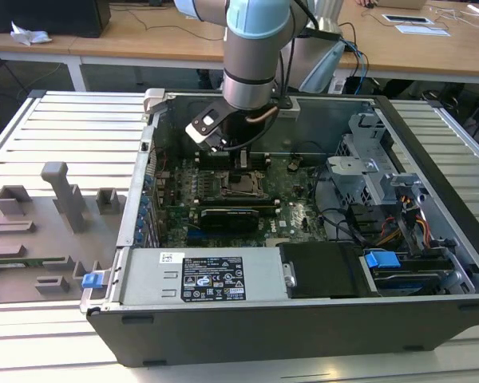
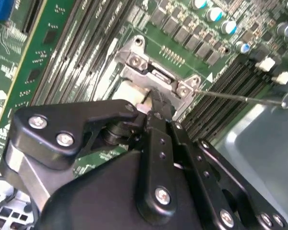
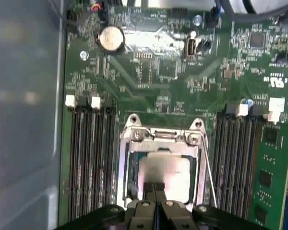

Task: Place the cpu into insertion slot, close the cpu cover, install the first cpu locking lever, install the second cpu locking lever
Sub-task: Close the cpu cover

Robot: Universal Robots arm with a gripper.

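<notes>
Fingers (image 3: 149,191) black, closed, over square silvery cpu (image 3: 169,167).

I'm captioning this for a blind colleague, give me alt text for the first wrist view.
The tool, fingers together, hangs over one edge of the cpu, whose dull metal top shows through the silver cpu cover. Long black memory slots run along both sides on the green motherboard.

We list one desk (image 1: 72,132), its top made of pale metal slats. Directly on it we count two items:
- An open computer case (image 1: 303,327), dark-walled and lying on its side, from the middle to the exterior view's right.
- A grey holder plate (image 1: 24,239) with upright blocks, just beside the case at the exterior view's left.
</notes>
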